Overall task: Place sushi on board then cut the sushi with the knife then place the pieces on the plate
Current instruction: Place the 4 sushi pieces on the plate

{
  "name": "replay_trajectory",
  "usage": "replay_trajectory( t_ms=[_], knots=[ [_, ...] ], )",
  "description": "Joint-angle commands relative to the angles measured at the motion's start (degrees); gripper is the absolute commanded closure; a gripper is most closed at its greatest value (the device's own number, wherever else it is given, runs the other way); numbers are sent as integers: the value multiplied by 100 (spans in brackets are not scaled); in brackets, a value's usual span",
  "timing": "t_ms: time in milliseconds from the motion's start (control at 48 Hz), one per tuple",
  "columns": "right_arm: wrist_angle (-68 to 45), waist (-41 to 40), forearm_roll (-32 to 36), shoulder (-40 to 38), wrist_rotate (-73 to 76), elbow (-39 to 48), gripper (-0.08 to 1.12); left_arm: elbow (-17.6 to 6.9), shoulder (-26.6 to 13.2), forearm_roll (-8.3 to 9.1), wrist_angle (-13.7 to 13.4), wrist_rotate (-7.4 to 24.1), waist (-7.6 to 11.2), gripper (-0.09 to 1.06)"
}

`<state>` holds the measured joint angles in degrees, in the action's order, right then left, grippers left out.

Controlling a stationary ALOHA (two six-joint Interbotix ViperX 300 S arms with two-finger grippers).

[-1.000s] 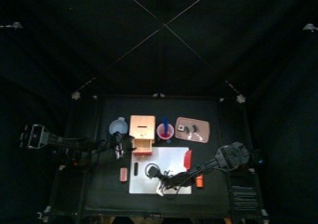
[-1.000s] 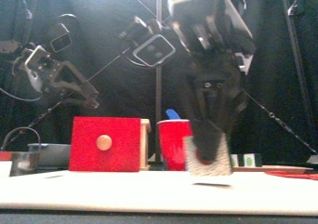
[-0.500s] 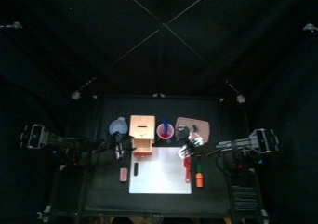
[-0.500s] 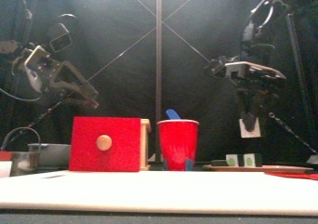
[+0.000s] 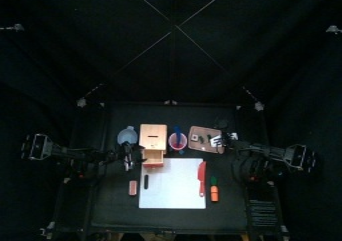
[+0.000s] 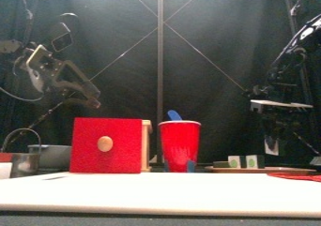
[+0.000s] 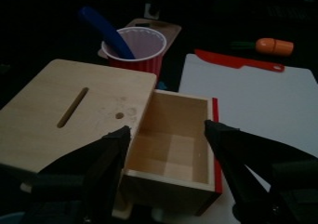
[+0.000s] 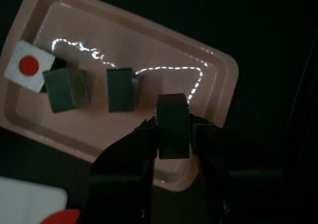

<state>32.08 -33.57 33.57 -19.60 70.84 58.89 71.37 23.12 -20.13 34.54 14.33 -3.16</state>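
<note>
**Held item.** The right gripper (image 8: 172,135) has its jaws clamped on one dark green toy sushi block (image 8: 172,114). It hangs over the flat pink tray (image 8: 125,37), which sits at 1 o'clock on the table. The block is near the tray's 3 o'clock edge.

**Already on the tray.** A second green block (image 8: 65,90) and a third green block (image 8: 119,88) stand side by side. A white square piece with a red centre (image 8: 25,62) lies just past them.

**Hazards (judged).**
- The held block is close to the rim, so if released here it may catch the lip and tip or roll off.
- It may cling to one jaw as they part.
- A drift inward could knock the third block over.

**Pose.**
- The right arm comes in low from 3 o'clock, with its gripper angled down at the tray.
- The left arm rests at 9 o'clock. The left gripper (image 7: 165,128) has its jaws spread wide and empty, facing the pale wooden box (image 7: 87,98), whose drawer is open.

**Also present.** A flat red toy knife (image 7: 243,60) lies on the rectangular white cutting board (image 7: 261,102) at 6 o'clock.
</note>
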Motion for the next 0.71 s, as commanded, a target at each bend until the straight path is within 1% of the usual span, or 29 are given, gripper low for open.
replay_trajectory(
  t_ms=[21, 104, 208, 333, 375, 417, 542, 708],
  knots=[
    [-211, -62, -26, 123, 9, 9, 39, -132, 18, 0, 26, 0, -18, 0],
    [-290, -53, -70, 281, 9, 18, 35, -132, 18, 0, 26, 0, -18, 0],
    [-325, -44, -70, 457, 0, -9, 27, -132, 18, 0, 26, 0, -18, 0],
    [-316, 26, -79, 431, -9, -53, 18, -114, 18, -9, 26, 0, -53, 0],
    [-281, 79, -88, 387, -9, -97, 17, -114, 18, -18, 26, 0, -62, 0],
    [-246, 123, -88, 290, -9, -132, 17, -132, 18, -9, 26, 0, -62, -1],
    [229, 422, -88, -325, -9, -360, 17, -176, 18, -9, 26, 0, -62, 0],
    [659, 1107, -264, -1134, 0, -729, 17, -281, 18, -9, 26, 0, -53, 0]
  ],
)
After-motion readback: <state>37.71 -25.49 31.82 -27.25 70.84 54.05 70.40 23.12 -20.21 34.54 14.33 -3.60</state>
